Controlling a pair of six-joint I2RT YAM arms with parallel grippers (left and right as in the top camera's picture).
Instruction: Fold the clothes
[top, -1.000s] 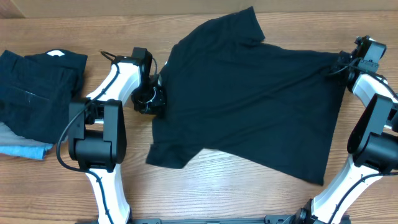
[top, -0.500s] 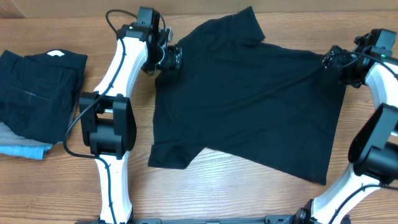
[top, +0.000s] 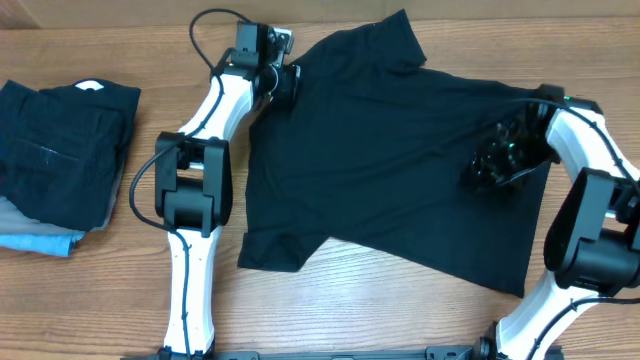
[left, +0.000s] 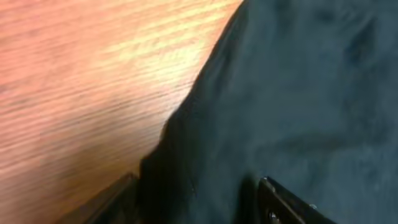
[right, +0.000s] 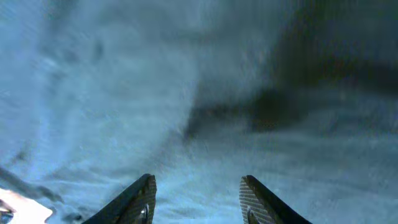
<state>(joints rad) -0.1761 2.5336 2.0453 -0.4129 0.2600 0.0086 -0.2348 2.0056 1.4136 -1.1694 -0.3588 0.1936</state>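
Where the right end effector (right: 198, 180) gapes, T-shirt (right: 186, 93) blurs

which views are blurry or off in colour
Overhead: sharp, evenly lit. Left wrist: soft blur, warm glare on the wooden table, plain black soft-fabric T-shirt looks greenish. Right wrist: hazy blue cast over the fabric, only the fingers crisp.

T-shirt (top: 400, 150): plain black, short-sleeved, soft fabric. Spread open on wooden tabletop (top: 380, 310), not yet folded. Lies sideways and slightly skewed, with shoulder end toward left and hem (top: 522, 245) toward right. Far sleeve (top: 385, 40) points to tabletop's back edge. Near sleeve (top: 272, 248) points to front left. Shallow wrinkles across body; long crease runs from far sleeve toward right edge. Left edge slightly rumpled.
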